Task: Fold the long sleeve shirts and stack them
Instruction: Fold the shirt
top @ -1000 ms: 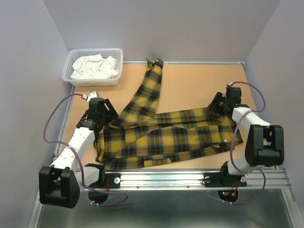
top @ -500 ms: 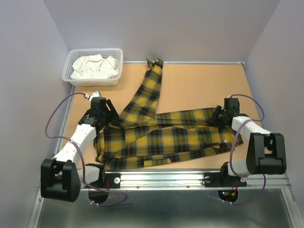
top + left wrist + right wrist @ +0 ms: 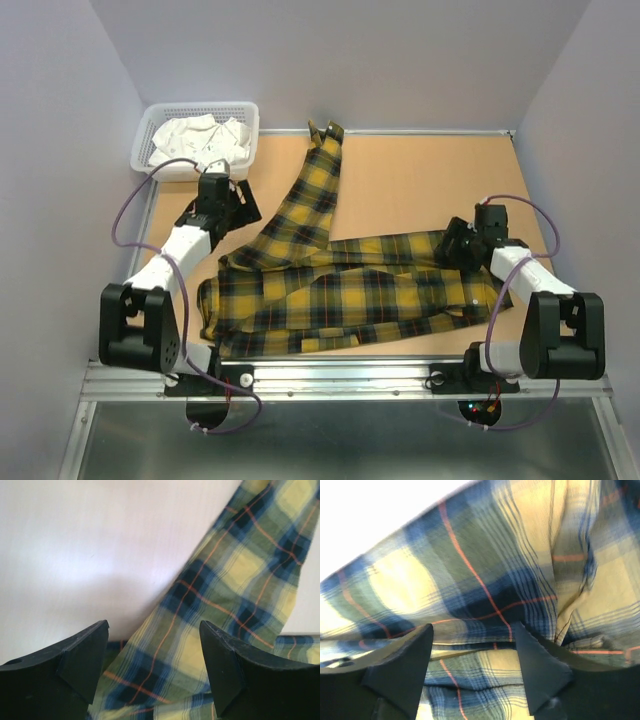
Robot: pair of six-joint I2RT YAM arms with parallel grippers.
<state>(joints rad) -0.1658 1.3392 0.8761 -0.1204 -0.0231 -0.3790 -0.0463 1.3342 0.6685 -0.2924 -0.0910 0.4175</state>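
The yellow flannel shirt (image 3: 350, 290) with dark plaid and thin red lines lies loosely folded across the near half of the table. One sleeve (image 3: 320, 180) stretches to the back edge. My left gripper (image 3: 238, 207) is open beside the lower part of that sleeve, on its left. In the left wrist view the open jaws (image 3: 154, 630) hover over the sleeve fabric (image 3: 235, 580) and hold nothing. My right gripper (image 3: 456, 246) is open at the shirt's right end. In the right wrist view its jaws (image 3: 474, 630) stand over creased fabric (image 3: 485, 570).
A white plastic basket (image 3: 190, 172) holding white cloth (image 3: 200, 140) stands at the back left corner, just behind my left arm. The wooden tabletop (image 3: 430, 180) is bare at the back right. Grey walls close in on both sides.
My left gripper has moved back toward the basket. My right gripper has shifted slightly nearer and lower at the shirt's right end.
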